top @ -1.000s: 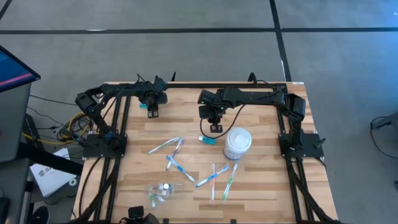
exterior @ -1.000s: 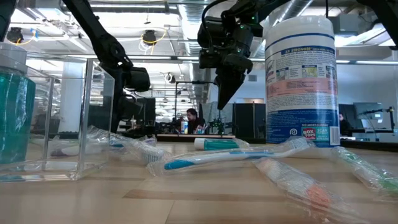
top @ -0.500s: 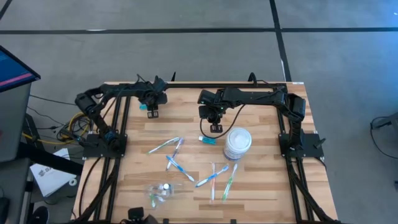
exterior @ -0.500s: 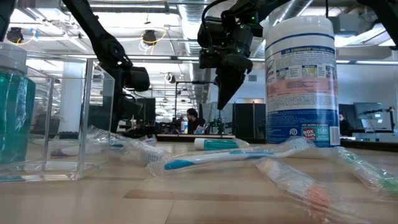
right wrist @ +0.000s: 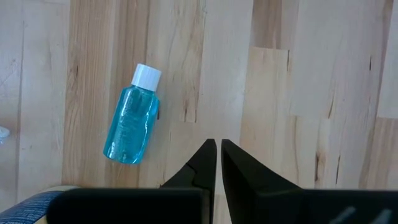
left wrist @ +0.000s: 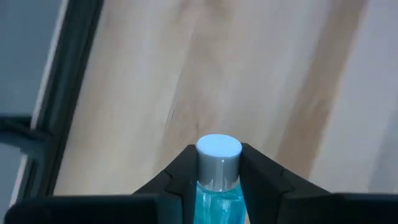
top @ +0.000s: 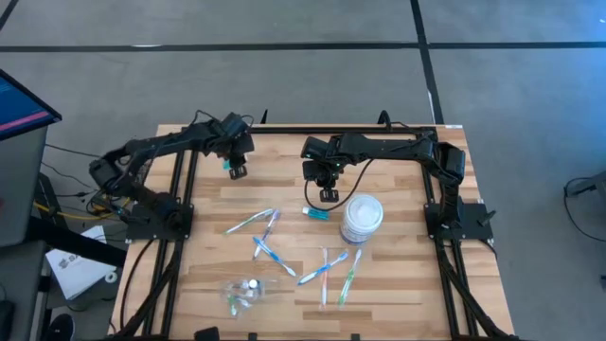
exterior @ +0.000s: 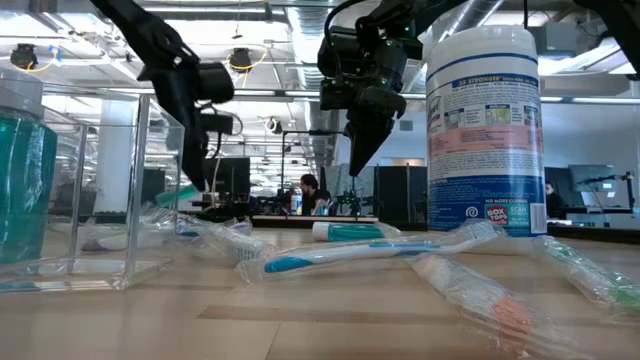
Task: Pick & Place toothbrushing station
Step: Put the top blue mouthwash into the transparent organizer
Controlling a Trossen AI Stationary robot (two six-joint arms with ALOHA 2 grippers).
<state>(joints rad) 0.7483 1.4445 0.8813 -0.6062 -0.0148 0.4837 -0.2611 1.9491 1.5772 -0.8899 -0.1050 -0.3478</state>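
Readable writing: "BOX TOPS" badge low on the label of a tall white wipes canister; a larger blue line higher up, too small to make out.

Left gripper: lifted above the far left of the wooden table, fingers clamped on a small blue bottle with a white cap, bottle sticking out between them.

Right gripper: hanging over the table's middle, fingers nearly together, holding nothing.

Bottles, three counted: one in the left gripper; a second bottle lying flat just beside and below the right gripper; a third bottle inside the clear box.

Clear plastic box: rigid, at the near edge, well apart from both grippers.

Toothbrushes: six counted, scattered between the right gripper and the near edge.

White canister seen from above: upright, just beside the right gripper.

Clear box: at the low view's left.
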